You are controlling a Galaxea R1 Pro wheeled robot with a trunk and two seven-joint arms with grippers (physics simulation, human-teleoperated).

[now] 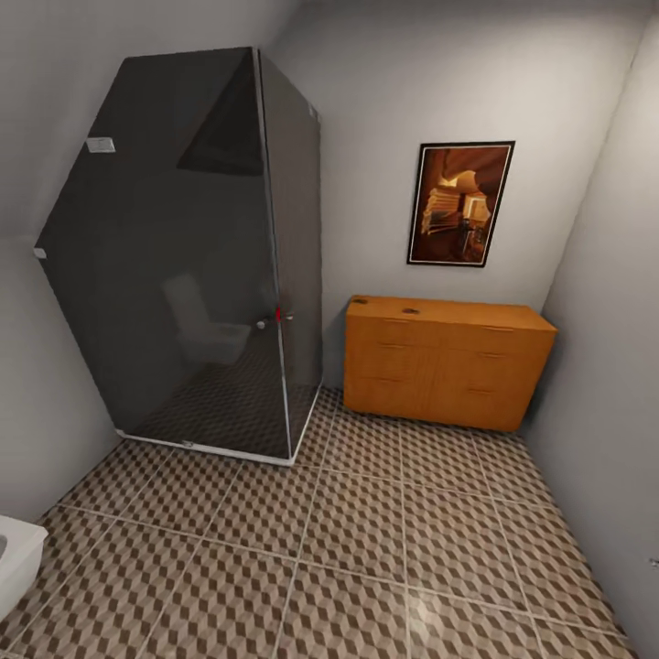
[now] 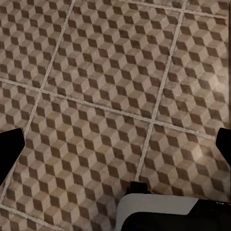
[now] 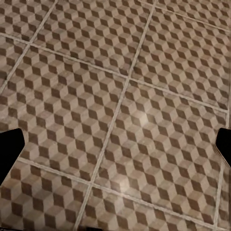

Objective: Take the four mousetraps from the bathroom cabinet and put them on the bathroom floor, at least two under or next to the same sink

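Barely started I'd say: cabinet (image 1: 447, 361) sits at 1 o'clock, bathroom floor (image 1: 366, 540) trap-free, both jaws spread, holding nothing.

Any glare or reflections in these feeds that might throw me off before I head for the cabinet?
Head view: the dark glass shower enclosure mirrors a faint toilet shape, and a pale sheen sits on the bathroom floor near the bottom; the cabinet is evenly lit and sharp. Right wrist view: a soft bright patch on the tiles. Left wrist view: mild sheen toward one edge.
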